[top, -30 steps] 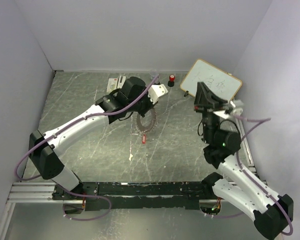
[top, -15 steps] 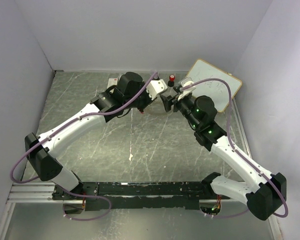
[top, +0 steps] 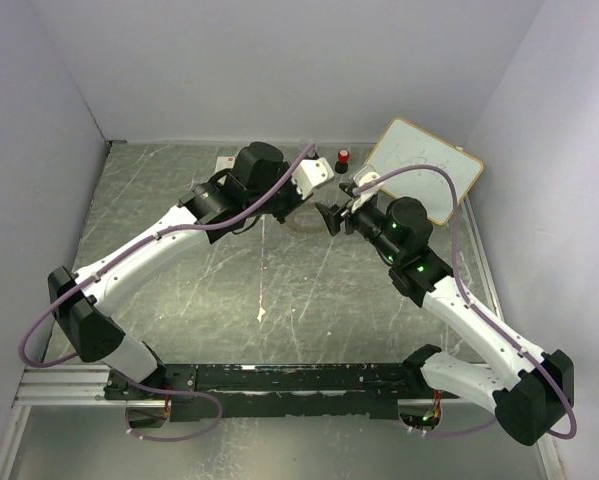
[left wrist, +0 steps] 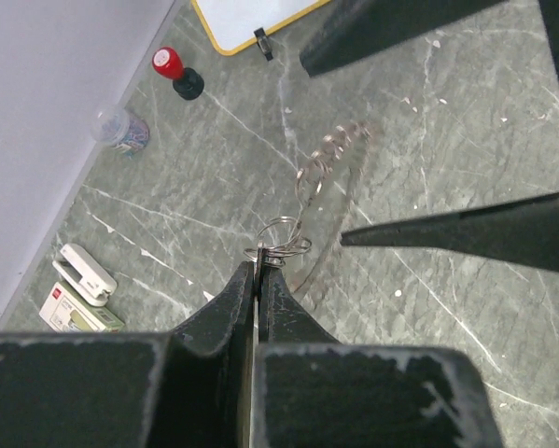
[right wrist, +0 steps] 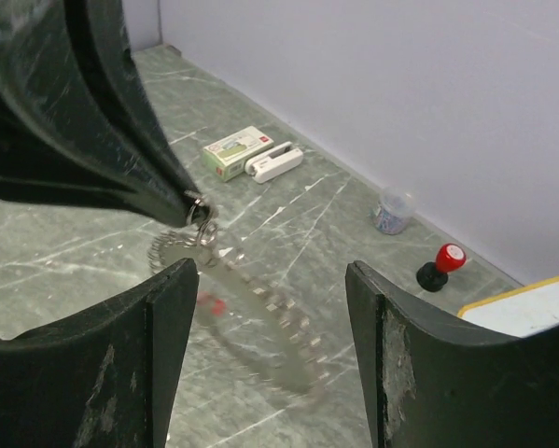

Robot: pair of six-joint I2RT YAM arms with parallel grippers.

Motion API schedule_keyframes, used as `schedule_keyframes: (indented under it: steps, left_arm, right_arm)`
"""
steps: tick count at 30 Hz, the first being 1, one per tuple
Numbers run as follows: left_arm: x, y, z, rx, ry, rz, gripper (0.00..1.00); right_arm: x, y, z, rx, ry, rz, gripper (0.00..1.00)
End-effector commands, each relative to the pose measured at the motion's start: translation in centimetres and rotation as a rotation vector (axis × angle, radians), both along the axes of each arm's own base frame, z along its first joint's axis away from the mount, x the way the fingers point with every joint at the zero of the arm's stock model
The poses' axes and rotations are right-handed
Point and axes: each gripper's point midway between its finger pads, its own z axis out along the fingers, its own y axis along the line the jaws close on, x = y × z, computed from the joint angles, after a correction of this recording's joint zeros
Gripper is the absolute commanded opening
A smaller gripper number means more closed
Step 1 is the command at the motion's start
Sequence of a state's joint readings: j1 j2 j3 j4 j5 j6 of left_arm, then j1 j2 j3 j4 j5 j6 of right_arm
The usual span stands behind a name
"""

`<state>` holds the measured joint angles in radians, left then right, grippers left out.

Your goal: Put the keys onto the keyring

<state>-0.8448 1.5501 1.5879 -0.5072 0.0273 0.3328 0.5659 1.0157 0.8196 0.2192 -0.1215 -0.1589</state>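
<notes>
Black and released, the right end effector [right wrist: 268, 273] points far-left, with the keyring [right wrist: 277, 308] hanging directly ahead, in line with its gap. We find the keyring seemingly lifted off the tabletop [top: 179, 210], blurred, its long axis running down from a small split ring [left wrist: 281, 245] toward that end effector. Beyond, the left end effector [left wrist: 260, 269] is clenched on the small split ring. We judge the right arm better placed for the coming move. One red-headed key [right wrist: 210, 303] shows faintly by the keyring; attachment indeterminate.
</notes>
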Motion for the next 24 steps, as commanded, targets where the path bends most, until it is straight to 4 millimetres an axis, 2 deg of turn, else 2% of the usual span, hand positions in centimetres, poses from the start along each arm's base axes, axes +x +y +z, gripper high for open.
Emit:
schedule_keyframes:
  steps: [1, 7, 24]
  left_arm:
    - [0.3, -0.3, 4.2, -0.077, -0.071, -0.007, 0.07]
    - [0.4, -0.7, 4.3, -0.079, -0.067, -0.016, 0.07]
    - [0.1, -1.6, 3.4, -0.078, -0.035, -0.049, 0.07]
  right_arm:
    - [-0.9, 1.0, -0.8, -0.024, 0.003, 0.077, 0.64]
    - [-0.8, 1.9, -1.7, -0.035, 0.036, 0.117, 0.61]
    - [0.4, 4.1, -1.1, 0.008, 0.025, 0.143, 0.49]
